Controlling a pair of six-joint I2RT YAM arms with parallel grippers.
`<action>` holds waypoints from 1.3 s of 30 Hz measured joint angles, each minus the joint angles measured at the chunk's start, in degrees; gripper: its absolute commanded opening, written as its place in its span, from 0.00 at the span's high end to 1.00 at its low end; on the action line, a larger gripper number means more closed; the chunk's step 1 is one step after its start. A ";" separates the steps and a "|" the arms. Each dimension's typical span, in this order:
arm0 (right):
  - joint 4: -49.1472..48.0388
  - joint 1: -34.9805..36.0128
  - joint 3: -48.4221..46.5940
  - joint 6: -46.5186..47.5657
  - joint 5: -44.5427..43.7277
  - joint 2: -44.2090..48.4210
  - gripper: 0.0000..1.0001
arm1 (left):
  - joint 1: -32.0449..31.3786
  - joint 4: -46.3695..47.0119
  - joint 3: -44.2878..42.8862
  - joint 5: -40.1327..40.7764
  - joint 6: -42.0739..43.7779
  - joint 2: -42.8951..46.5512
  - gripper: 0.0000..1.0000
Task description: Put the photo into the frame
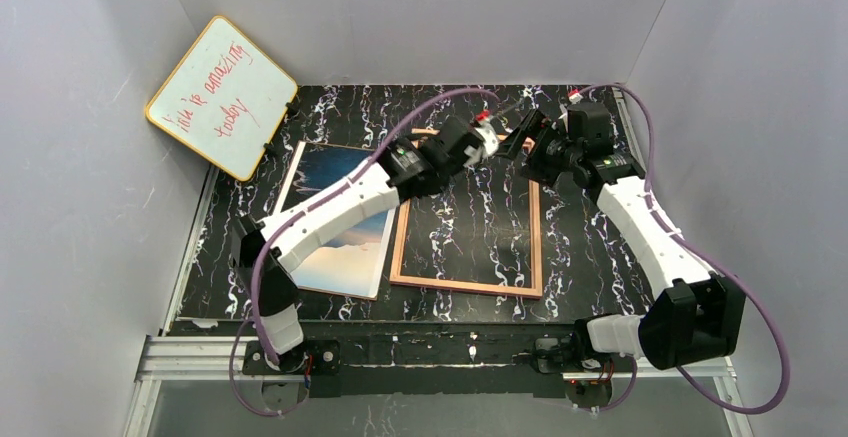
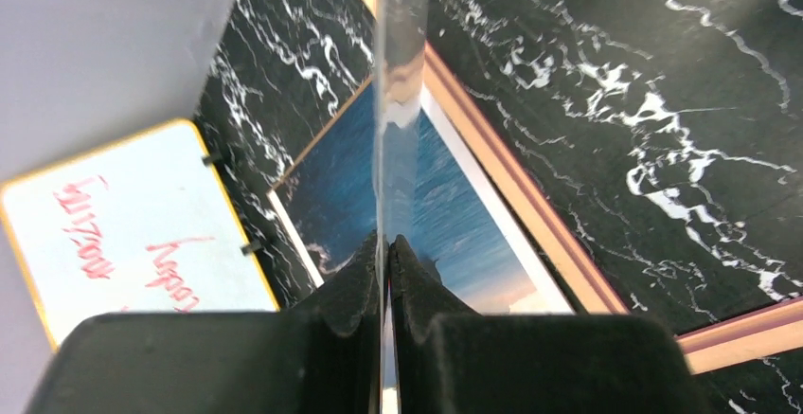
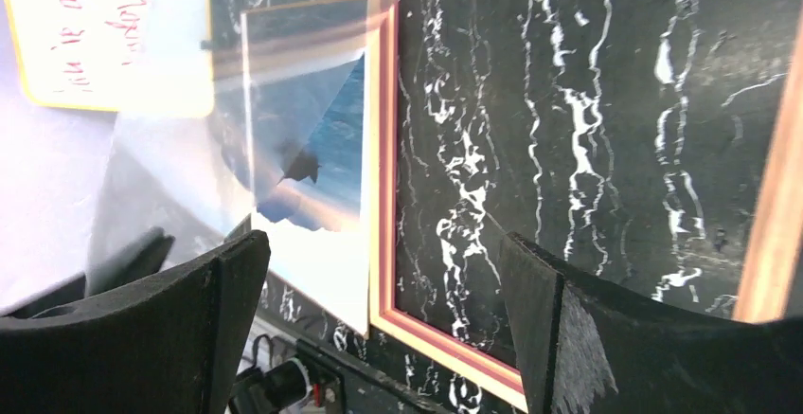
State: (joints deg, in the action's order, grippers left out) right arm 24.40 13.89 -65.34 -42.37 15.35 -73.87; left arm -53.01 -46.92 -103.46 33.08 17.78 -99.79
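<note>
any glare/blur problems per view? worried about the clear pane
Left wrist: the pane, edge-on in the shut left pincer, mirrors the photo; the near fingers are soft. Right wrist: the pane lays a milky haze over the left side, washing out the whiteboard; right side crisp. Top external: even light, sharp, pane barely visible.

top: high, from near side, looking down | wrists: close, angled down | all share: frame (image 1: 465,285), photo (image 1: 345,257), whiteboard (image 1: 222,95)

Frame (image 1: 466,283) flat at centre of worktop (image 1: 590,247), photo (image 1: 345,257) just beside its left edge, whiteboard (image 1: 222,95) propped at far left corner, pane (image 2: 399,73) edge-on in left claw (image 2: 386,243).
</note>
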 measured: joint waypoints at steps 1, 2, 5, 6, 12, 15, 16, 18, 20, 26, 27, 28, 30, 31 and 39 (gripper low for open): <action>-1.22 0.00 0.63 -1.09 1.40 0.04 0.01 | -1.60 1.27 0.76 1.36 0.70 -0.04 1.00; -2.34 0.00 1.46 -2.05 2.67 -0.02 0.01 | -3.63 2.89 1.62 2.95 1.36 -0.04 1.00; -4.13 0.00 4.46 -4.85 5.25 -0.09 0.01 | -7.39 6.36 4.11 5.03 1.51 -0.02 1.00; -4.81 0.00 5.53 -5.86 5.79 0.09 0.01 | -8.02 6.93 5.25 4.92 1.11 -0.02 1.00; -9.07 0.00 16.04 -13.25 6.40 7.30 0.01 | -8.59 5.35 8.52 0.22 -4.50 -1.75 0.93; -9.73 -0.39 19.80 -16.85 5.20 10.73 0.03 | -8.61 4.15 8.63 -3.23 -8.07 -3.67 0.88; -9.75 -0.57 20.48 -17.79 4.52 10.99 0.04 | -8.61 4.02 8.68 -4.55 -9.18 -4.11 0.84; -10.23 -0.59 21.75 -19.50 3.96 11.26 0.06 | -8.59 3.67 9.25 -7.17 -10.99 -4.63 0.82; -11.21 -0.59 23.15 -20.79 3.78 11.74 0.07 | -8.61 3.54 10.01 -9.55 -12.55 -4.87 0.80; -13.14 -0.31 25.49 -23.39 3.87 11.96 0.12 | -8.61 3.39 11.72 -16.06 -15.80 -5.49 0.63; -13.84 -0.31 26.16 -23.67 3.85 11.96 0.13 | -8.61 3.41 11.87 -16.92 -16.33 -5.75 0.58; -14.40 -0.31 26.91 -23.87 3.85 11.96 0.14 | -8.61 3.43 11.98 -17.68 -16.81 -6.08 0.49; -15.04 -0.33 28.35 -24.61 3.50 11.93 0.15 | -8.61 3.23 12.02 -19.23 -17.49 -6.86 0.38; -15.45 -0.33 29.09 -24.85 3.28 11.91 0.15 | -8.61 3.15 12.04 -20.20 -17.70 -7.19 0.36; -18.29 0.00 36.33 -25.07 2.36 11.50 0.15 | -7.91 2.95 11.89 -27.26 -18.49 -7.58 0.09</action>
State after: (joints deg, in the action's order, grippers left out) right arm 6.11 13.89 -29.02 -67.44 17.72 -62.37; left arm -60.93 -43.97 -91.57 5.82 -0.71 -107.37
